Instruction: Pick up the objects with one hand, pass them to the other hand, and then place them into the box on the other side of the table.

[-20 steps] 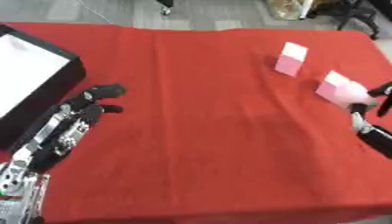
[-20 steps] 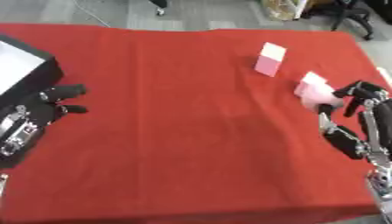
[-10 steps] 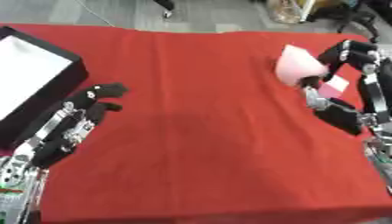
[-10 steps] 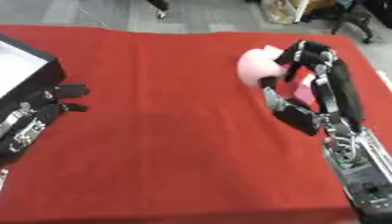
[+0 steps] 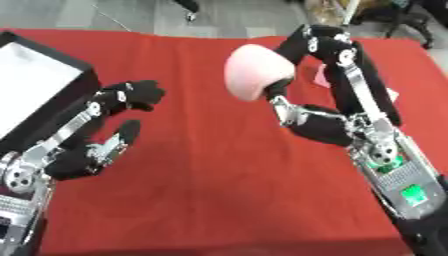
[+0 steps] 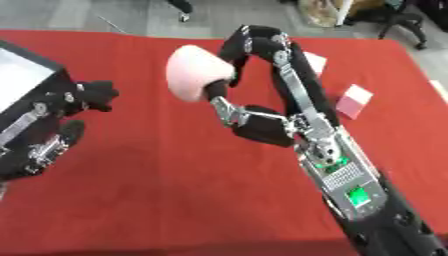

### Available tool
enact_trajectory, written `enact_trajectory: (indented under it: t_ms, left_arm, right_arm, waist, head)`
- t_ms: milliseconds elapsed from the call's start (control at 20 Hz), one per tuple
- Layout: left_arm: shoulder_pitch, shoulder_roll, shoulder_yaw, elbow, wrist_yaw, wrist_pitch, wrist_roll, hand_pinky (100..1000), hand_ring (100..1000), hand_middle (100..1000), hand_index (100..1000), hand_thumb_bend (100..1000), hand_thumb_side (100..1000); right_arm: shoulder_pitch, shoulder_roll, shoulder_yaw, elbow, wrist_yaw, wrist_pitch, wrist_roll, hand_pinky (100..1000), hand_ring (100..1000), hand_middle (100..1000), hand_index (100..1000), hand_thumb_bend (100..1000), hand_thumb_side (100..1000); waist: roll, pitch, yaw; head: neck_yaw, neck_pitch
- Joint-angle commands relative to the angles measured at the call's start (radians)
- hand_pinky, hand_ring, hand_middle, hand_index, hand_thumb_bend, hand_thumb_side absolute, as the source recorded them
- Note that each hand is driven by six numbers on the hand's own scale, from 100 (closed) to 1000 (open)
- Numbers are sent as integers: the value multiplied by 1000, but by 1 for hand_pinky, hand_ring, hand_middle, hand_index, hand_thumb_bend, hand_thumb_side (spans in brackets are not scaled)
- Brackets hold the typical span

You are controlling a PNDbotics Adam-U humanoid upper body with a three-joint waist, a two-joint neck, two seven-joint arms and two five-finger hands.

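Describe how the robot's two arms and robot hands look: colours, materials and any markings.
Both arms are mostly black with silver metal links and joints. The right robot hand has black fingers; its forearm carries a grey panel with a small green marking. The left robot hand is also black-fingered, on a forearm of silver struts and round silver joints. No loose cables are visible.

- Bright, even light from overhead; the red cloth reads flat and saturated.
- Soft shadow lies on the cloth under the right arm.
- The pink object is pale, nearly washed out, edges smeared.
- Both views are soft all over; the left hand is blurred.
- Floor at the top is hazy.
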Motion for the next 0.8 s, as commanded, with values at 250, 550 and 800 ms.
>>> enact_trajectory:
  t_ms: [250, 550, 800]
  left_arm:
    - [-58, 16, -55, 22, -30, -72, -54, 836, 990, 854, 879, 100, 790]
    - [-99, -12, -75, 67, -110, -84, 22, 843, 999, 875, 904, 100, 782]
    - [-121, -38, -92, 105, -165, -35, 172, 852, 1000, 895, 925, 100, 782]
  right_arm:
    - [-44, 39, 42, -22, -65, 33, 55, 641, 356, 498, 223, 100, 117]
    - [-41, 44, 59, -22, -74, 45, 75, 639, 349, 497, 223, 100, 117]
    - [-41, 45, 66, -22, -73, 44, 86, 640, 348, 497, 224, 100, 113]
  waist:
    - [11, -13, 9]
    - [9, -15, 12]
    - [6, -16, 11]
  head:
    - [-11, -3]
    - [-11, -3]
    - [-9, -3]
